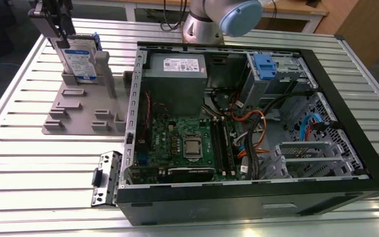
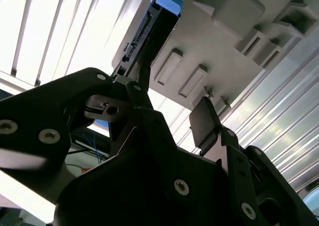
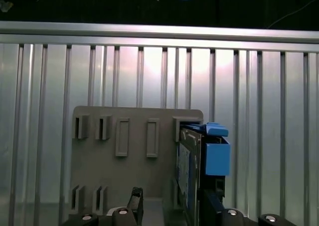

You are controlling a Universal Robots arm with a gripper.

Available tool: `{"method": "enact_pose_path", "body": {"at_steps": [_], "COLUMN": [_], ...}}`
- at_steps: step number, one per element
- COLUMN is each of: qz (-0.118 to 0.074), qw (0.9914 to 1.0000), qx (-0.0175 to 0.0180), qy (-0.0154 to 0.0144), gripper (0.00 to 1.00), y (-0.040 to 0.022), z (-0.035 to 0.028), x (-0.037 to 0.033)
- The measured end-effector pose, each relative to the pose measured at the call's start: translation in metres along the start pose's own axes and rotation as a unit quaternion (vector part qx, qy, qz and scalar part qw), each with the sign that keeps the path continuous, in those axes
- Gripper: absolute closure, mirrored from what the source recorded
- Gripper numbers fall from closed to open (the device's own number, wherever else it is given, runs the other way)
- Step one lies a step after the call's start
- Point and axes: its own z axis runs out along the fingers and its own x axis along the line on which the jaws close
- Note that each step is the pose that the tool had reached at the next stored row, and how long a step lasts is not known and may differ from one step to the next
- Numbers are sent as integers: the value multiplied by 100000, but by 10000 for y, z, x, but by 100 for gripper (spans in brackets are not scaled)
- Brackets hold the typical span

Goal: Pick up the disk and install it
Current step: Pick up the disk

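Disk (image 3: 192,161) upright in grey holder (image 3: 124,176) between gripper's (image 3: 173,198) wide jaws in both wrist views; exterior view's computer case (image 1: 255,197) alongside.

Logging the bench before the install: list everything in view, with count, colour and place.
disk: one, silver in a blue carrier, upright in the holder.
holder: one, grey, on the table at the exterior view's left.
case: one, black, open, beside the holder.
board: one, green, inside the case.
box: one, grey with a white sticker, inside the case.
latch: one, blue, in the case's far bay.
bracket: one, grey, at the case's near corner.
table: one, silver, slatted.
arm: one, grey, behind the case.
pincer: one, black, open, astride the disk.
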Motion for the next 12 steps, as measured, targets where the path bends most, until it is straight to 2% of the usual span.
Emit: {"method": "enact_pose_path", "body": {"at_steps": [12], "qz": [-1], "qw": [100000], "qx": [-4], "qy": [-8], "gripper": [41], "y": [-1], "z": [8], "x": [-95]}}
